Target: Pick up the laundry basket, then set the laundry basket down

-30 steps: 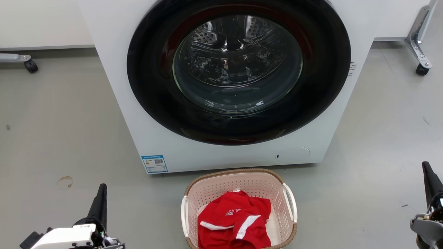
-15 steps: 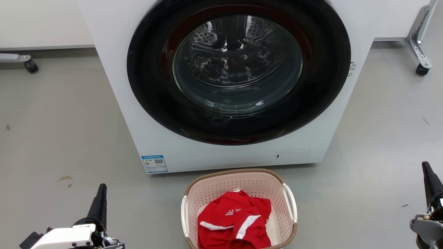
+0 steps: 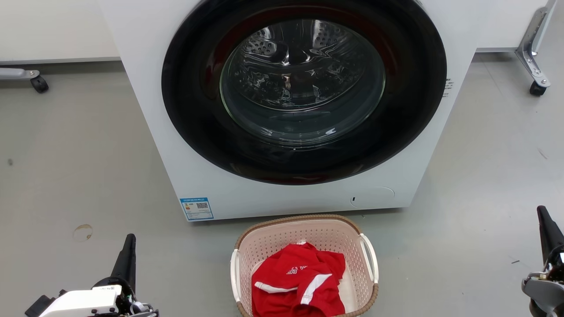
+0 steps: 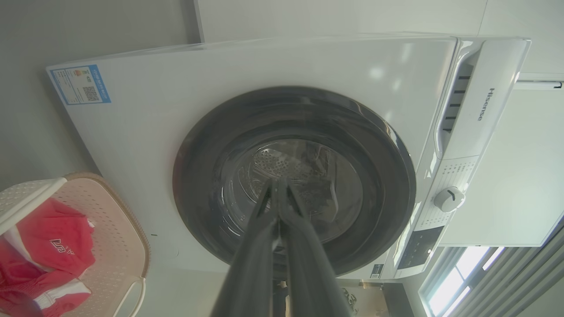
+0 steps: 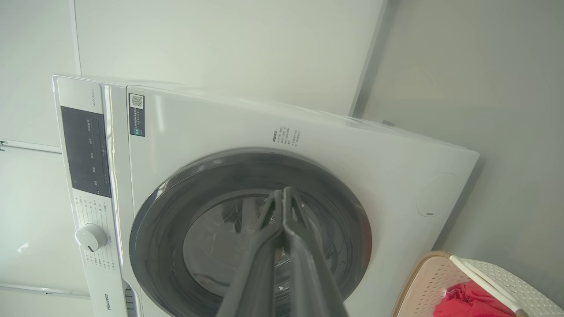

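The laundry basket (image 3: 269, 242), pale pink and perforated with a brown rim and white side handles, stands on the floor at the bottom middle of the head view, just in front of the washing machine. A red and white garment (image 3: 299, 281) lies in it. My left gripper (image 3: 128, 241) is low at the left, well clear of the basket, fingers shut and empty. My right gripper (image 3: 542, 212) stands far to the right, also shut and empty. The basket (image 4: 110, 220) appears at the lower left of the left wrist view and the basket (image 5: 429, 281) at the lower right of the right wrist view. Both wrist views show closed fingertips (image 4: 276, 187) (image 5: 282, 193).
A white front-loading washing machine (image 3: 176, 154) with a dark round door (image 3: 304, 88) stands directly behind the basket. Grey floor lies on both sides. A caster (image 3: 38, 83) sits at the far left and a wheeled metal leg (image 3: 535, 66) at the far right.
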Robot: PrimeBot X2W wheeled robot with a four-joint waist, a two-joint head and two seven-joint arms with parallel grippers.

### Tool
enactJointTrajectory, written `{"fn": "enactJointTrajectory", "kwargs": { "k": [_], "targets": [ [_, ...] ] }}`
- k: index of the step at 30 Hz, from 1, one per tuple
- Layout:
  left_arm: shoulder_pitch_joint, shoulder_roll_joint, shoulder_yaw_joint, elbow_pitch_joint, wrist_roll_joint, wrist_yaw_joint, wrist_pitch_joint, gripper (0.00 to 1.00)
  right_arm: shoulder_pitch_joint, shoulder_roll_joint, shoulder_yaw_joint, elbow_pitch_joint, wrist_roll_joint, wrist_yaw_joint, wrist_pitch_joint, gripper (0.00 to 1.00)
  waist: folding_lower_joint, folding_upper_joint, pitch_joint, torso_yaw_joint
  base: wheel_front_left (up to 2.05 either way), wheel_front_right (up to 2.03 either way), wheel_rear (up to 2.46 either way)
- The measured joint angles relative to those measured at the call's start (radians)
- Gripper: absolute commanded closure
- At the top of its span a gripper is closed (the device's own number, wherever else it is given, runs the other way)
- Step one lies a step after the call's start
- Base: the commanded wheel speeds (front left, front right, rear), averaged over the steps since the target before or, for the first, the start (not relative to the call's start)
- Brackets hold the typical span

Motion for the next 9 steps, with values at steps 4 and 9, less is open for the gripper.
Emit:
{"fn": "enactJointTrajectory", "kwargs": {
  "k": [4, 9],
  "targets": [
    [0.000, 0.000, 0.000, 0.000, 0.000, 0.000, 0.000, 1.00, 0.000, 0.002, 0.000, 0.000, 0.000, 0.000, 0.000, 1.00, 0.0000, 0.0000, 0.000, 0.000, 0.00, 0.00, 0.00],
    [0.000, -0.001, 0.001, 0.000, 0.000, 0.000, 0.000, 1.00, 0.000, 0.002, -0.001, 0.000, 0.000, 0.000, 0.000, 1.00, 0.0000, 0.0000, 0.000, 0.000, 0.00, 0.00, 0.00]
  ]
}}
